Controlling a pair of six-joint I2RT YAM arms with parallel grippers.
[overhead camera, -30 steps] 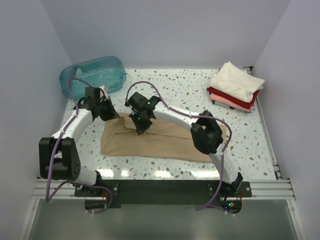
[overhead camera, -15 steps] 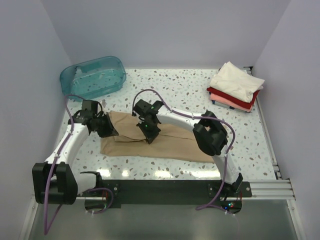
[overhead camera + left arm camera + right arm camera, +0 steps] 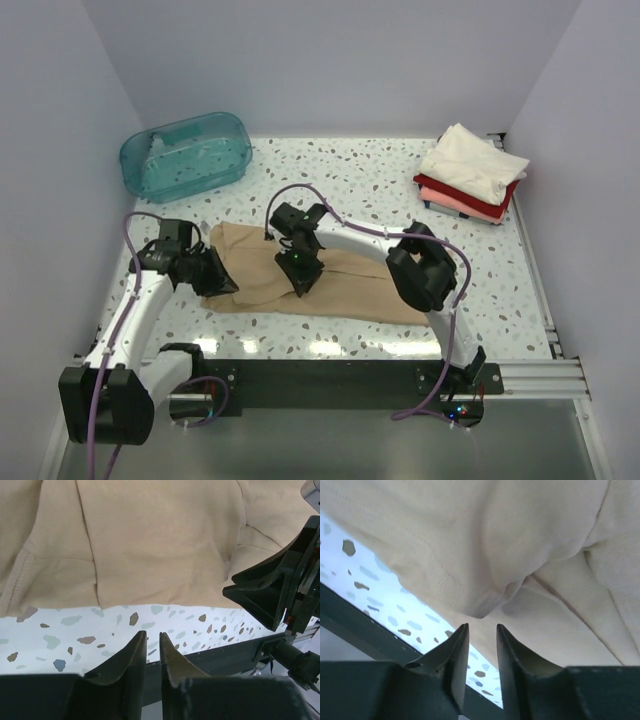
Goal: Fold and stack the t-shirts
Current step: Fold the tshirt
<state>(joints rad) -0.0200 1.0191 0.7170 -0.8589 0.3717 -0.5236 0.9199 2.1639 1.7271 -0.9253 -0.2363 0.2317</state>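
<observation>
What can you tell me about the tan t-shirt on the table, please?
The tan t-shirt is soft, matte knit cloth with stitched hems, folded into a long wrinkled band lying flat on the speckled table, its left end doubled over. The left gripper by its left end and the right gripper over its middle hold nothing.

The white table (image 3: pixel 380 180), flecked with grey and brown chips, fills the middle of the frame. A tan t-shirt (image 3: pixel 355 290) lies rumpled at centre, its lower edge near the table's front rim. A translucent teal tub (image 3: pixel 185 155) sits at upper left. At upper right rests a stack of folded shirts (image 3: pixel 470 165), a grey-blue one apparently lowest
</observation>
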